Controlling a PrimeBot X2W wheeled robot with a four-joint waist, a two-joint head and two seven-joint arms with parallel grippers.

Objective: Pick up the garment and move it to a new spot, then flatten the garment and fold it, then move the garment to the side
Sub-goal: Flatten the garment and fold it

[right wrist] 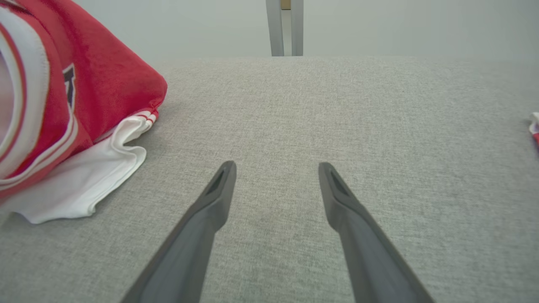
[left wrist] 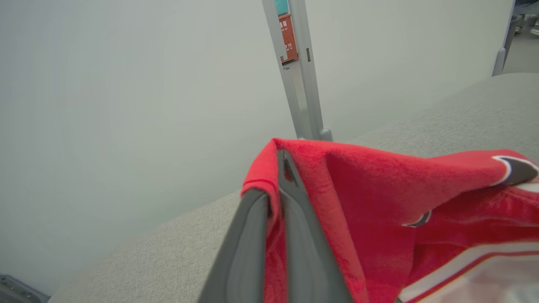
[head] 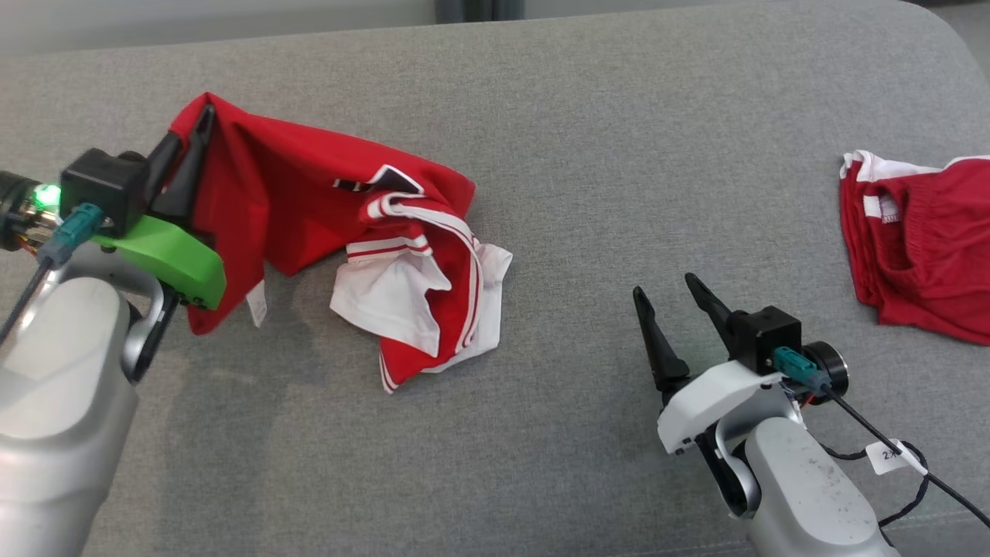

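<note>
Lifting had already begun: left gripper (head: 203, 116) was pinched shut on the garment (head: 309, 193) at ten o'clock; right gripper (head: 664, 285) gaped empty.

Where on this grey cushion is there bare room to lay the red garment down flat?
The widest bare patch of the grey cushion lies between the garment and the other red cloth at the right edge, beyond the open right gripper. A narrower strip runs near, between the two arms. The left is crowded: the left gripper holds the garment there.
</note>
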